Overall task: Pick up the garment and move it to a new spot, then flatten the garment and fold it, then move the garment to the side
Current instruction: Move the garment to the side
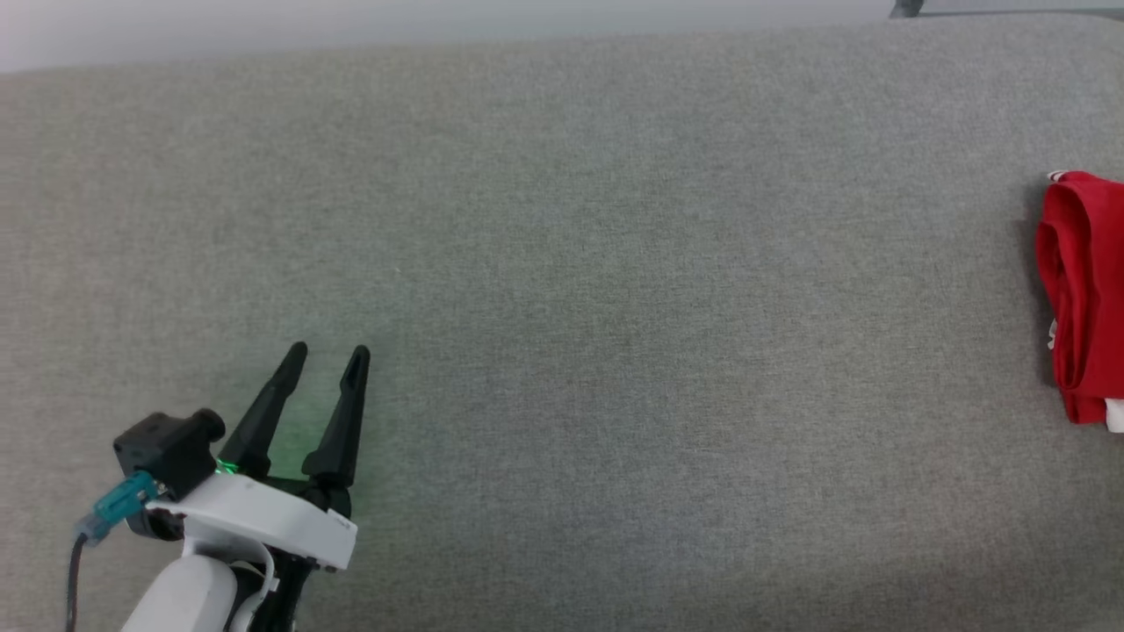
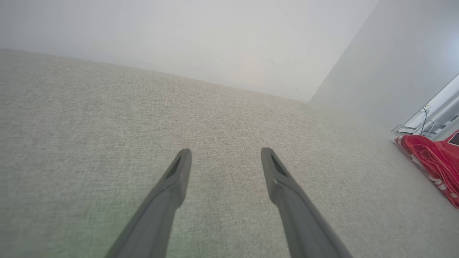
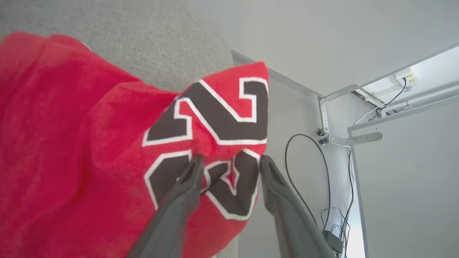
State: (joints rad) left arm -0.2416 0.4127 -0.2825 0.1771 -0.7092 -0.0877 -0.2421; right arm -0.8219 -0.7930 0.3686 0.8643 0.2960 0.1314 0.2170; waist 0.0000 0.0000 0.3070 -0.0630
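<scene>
- The garment (image 1: 1084, 298) lies at the far right edge of the grey cloth surface (image 1: 615, 307), gathered into a narrow red bundle that the head view cuts off at its right side. A bit of white sleeve (image 1: 1115, 414) shows at its lower corner.
- In the right wrist view the black, white-outlined lettering (image 3: 222, 114) faces up on the top layer. The cloth is layered rather than spread out, but I cannot tell how neat the fold is.
- The right gripper (image 3: 229, 166) sits at the garment's outer edge. Its fingers stand apart with a hump of the lettered cloth between them, and the gap looks too wide for a pinch, so I judge it is letting go rather than gripping.
- The left gripper (image 1: 329, 355) hovers low over bare surface at the lower left, well apart from the garment, its fingers spread and holding nothing. The left wrist view shows the striped trim (image 2: 439, 182) far off to the right.
- Beyond the surface edge hang cables (image 3: 304, 161) and pale brackets — not part of the job.
- Judged from how things lie, moving, flattening and folding look done, and the garment is already off to the side — the last step.
- What seems left is for the right gripper to come away cleanly, without dragging the top layer or pulling the bundle over the edge.
</scene>
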